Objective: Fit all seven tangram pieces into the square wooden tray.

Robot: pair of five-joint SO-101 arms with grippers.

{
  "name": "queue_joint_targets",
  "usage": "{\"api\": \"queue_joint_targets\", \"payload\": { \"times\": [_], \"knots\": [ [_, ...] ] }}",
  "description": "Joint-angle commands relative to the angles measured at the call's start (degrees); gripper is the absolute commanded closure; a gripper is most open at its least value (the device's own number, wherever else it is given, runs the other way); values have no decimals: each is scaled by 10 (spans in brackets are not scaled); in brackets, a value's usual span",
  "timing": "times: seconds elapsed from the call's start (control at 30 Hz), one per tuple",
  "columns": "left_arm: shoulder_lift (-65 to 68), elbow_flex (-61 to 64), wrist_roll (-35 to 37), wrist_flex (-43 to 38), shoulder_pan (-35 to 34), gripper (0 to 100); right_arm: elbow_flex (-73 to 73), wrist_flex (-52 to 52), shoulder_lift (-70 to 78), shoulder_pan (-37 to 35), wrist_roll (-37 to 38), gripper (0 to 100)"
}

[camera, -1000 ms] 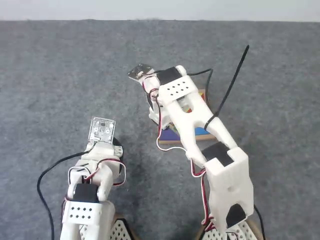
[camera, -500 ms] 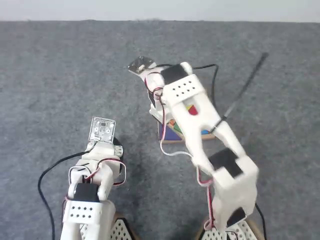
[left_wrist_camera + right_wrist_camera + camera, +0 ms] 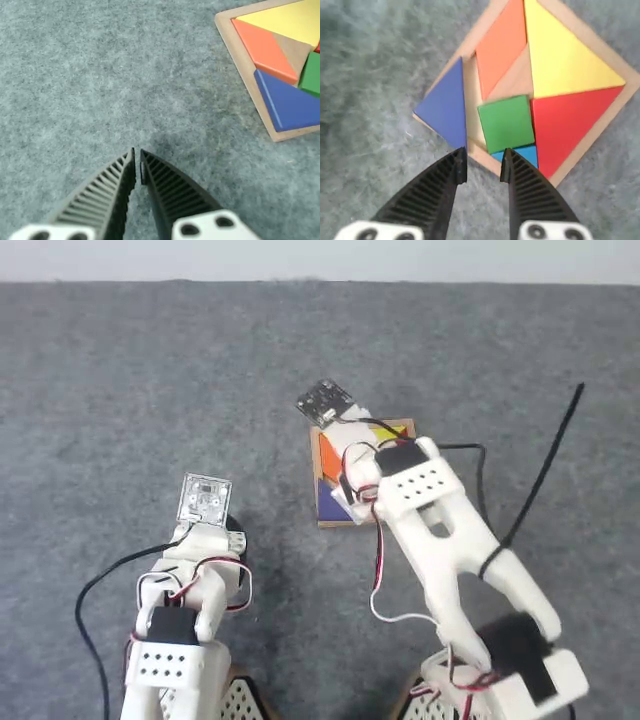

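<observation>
I seem to be set up at a robotics lab or workshop bench, though I cannot tell which. The surface (image 3: 120, 360) under me is covered in grey felt-like matting that runs back to a plain pale wall (image 3: 320, 258). My left arm (image 3: 180, 640) and right arm (image 3: 450, 550) are white printed shells with black motor blocks. Thin red and white wires loop in the open along them, and a black cable (image 3: 545, 462) trails off to one side. A bare camera board (image 3: 204, 498) sits uncased on my left wrist. My bases are perforated plates (image 3: 245, 702) at the near edge. A square wooden tray (image 3: 245, 65) of coloured tangram pieces (image 3: 567, 55) lies on the matting
</observation>
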Motion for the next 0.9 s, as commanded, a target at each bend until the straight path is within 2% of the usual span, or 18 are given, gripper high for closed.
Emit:
{"api": "queue_joint_targets", "payload": {
  "times": [0.0,0.23,0.37,0.73,0.87],
  "knots": [
    [-7,-5,4,1,-3,985,-13,-15,-36,-11,-9,869],
    [-7,-5,4,1,-3,985,-73,-25,95,-70,-9,869],
    [-7,-5,4,1,-3,985,-118,-25,150,-71,-25,869],
    [-7,-5,4,1,-3,985,-124,-29,194,-65,-23,869],
    [-7,-5,4,1,-3,985,-124,-44,207,-33,-23,869]
  ]
}}
